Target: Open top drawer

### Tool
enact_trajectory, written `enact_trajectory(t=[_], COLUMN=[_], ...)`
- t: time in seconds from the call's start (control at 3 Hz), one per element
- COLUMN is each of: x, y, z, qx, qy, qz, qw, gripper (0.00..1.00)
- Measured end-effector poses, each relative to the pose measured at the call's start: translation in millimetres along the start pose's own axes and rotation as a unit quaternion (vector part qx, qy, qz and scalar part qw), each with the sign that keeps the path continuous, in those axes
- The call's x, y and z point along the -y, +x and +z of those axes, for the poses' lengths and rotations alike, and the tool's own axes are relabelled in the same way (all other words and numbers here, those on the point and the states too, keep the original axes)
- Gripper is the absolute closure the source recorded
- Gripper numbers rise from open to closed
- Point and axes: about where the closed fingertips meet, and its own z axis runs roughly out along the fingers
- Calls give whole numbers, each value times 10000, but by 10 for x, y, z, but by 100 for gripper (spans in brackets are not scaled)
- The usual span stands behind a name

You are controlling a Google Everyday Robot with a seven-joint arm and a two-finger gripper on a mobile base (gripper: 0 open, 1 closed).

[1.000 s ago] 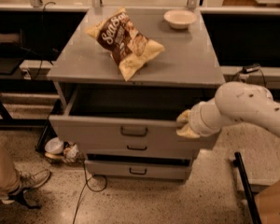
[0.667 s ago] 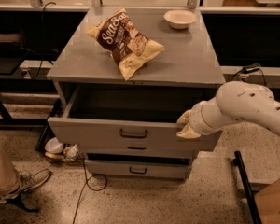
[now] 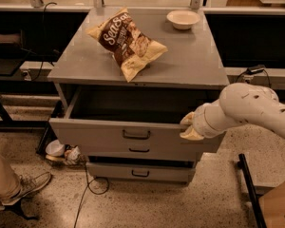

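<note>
The top drawer (image 3: 99,136) of the grey metal cabinet (image 3: 190,65) stands pulled well out, and its deep dark box (image 3: 128,103) is open to view. Its small black handle (image 3: 136,135) sits at the centre of the front. My gripper (image 3: 188,126), at the end of the white arm (image 3: 247,109) coming in from the right, rests against the upper right edge of the drawer front. Two shallower drawers lie below, each with its own handle, the middle one (image 3: 139,150) and the bottom one (image 3: 140,173).
A chip bag (image 3: 127,42) and a white bowl (image 3: 183,19) lie on the cabinet top. A person's shoe (image 3: 26,186) is at the lower left. A cable (image 3: 88,194) and some litter (image 3: 61,152) lie on the floor. A black bar (image 3: 249,189) and a cardboard box (image 3: 278,205) stand at the lower right.
The drawer front and my gripper are in about the same place as before. The bag and the bowl have not moved.
</note>
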Motion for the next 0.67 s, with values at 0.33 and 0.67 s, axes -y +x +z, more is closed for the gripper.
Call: enact_trajectory(t=[0.33,0.67], x=[-192,-187], y=[-17,-18], z=[-72,-70], qx=[-48,-48], qy=[35,35], qz=[166,166], qw=[9998,9998], gripper=[84,61])
